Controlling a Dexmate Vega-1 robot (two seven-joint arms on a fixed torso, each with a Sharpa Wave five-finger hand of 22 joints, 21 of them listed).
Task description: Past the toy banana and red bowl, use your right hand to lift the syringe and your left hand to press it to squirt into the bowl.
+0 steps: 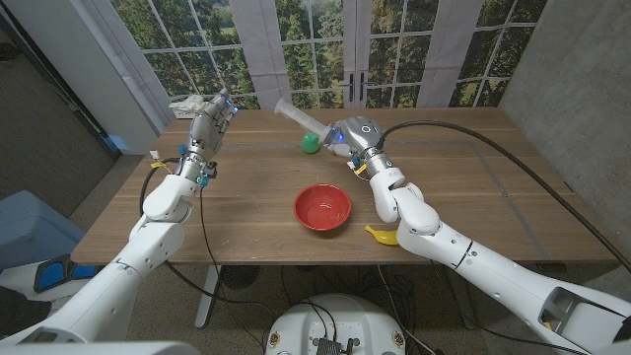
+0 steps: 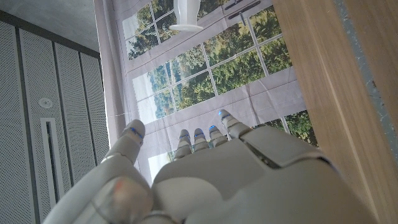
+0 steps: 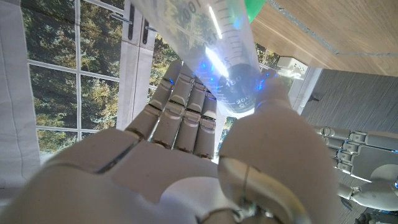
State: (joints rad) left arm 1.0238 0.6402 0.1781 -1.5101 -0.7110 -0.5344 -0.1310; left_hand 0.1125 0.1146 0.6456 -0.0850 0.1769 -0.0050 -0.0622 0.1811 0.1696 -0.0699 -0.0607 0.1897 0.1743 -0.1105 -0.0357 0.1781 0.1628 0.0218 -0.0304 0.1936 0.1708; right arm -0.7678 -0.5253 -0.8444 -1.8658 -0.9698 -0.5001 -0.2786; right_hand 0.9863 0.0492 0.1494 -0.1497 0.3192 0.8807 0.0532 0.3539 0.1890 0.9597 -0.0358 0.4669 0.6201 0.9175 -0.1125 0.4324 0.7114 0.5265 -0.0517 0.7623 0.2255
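Observation:
My right hand [image 1: 351,133] grips a clear syringe [image 1: 296,115] above the far middle of the table, and the syringe slants up toward the left. In the right wrist view the syringe's marked barrel [image 3: 219,46] sits between the fingers [image 3: 180,106] and the thumb. My left hand [image 1: 209,118] is raised over the far left of the table, apart from the syringe, fingers extended and holding nothing. The left wrist view shows this hand's palm side and a white syringe end [image 2: 185,15] beyond it. The red bowl [image 1: 322,208] stands near the table's front middle. The toy banana [image 1: 382,235] lies just right of the bowl.
A green object [image 1: 310,143] sits on the table [image 1: 473,168] beside my right hand, under the syringe, and is also seen as a green patch [image 3: 254,7] in the right wrist view. A black cable [image 1: 513,158] runs across the table's right side. Windows stand behind the far edge.

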